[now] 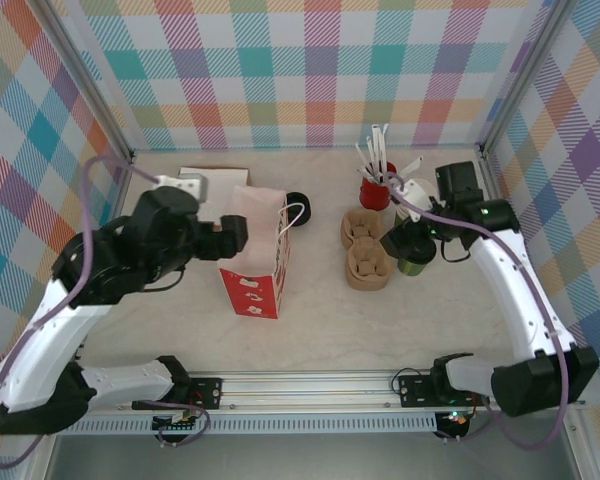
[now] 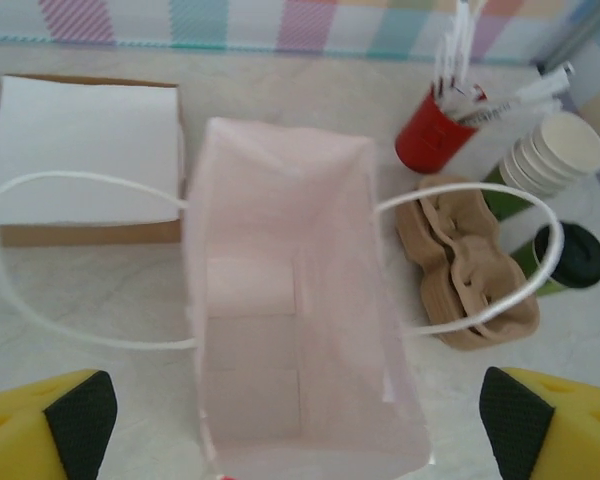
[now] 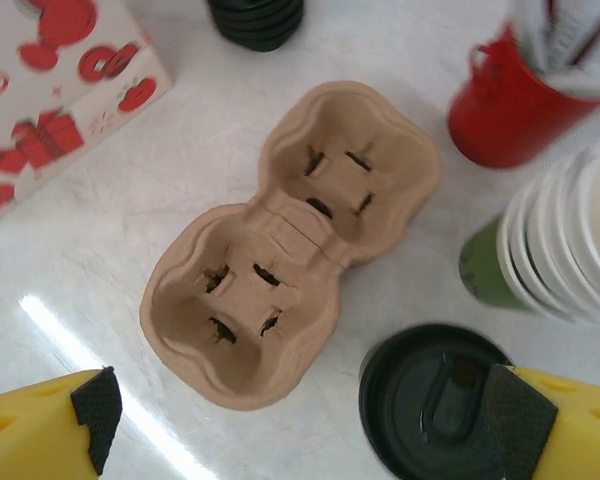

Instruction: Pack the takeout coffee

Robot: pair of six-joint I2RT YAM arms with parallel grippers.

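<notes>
Where the tabletop [image 1: 310,330] is widest, left of its centre, the red-and-white paper bag [image 1: 255,265] stands upright with its mouth open. The left gripper [image 2: 298,425] hangs above it, released, jaws spread wide. Right of the bag lies the brown cup carrier [image 3: 290,245]. The takeout coffee [image 3: 430,400] stands lidded just beside it, toward the right edge. The right gripper [image 3: 308,422] is spread wide, grasping nothing, one fingertip over the lid's rim.

Left pincer [image 2: 300,415] spread wide; right pincer [image 3: 307,415] likewise.
</notes>
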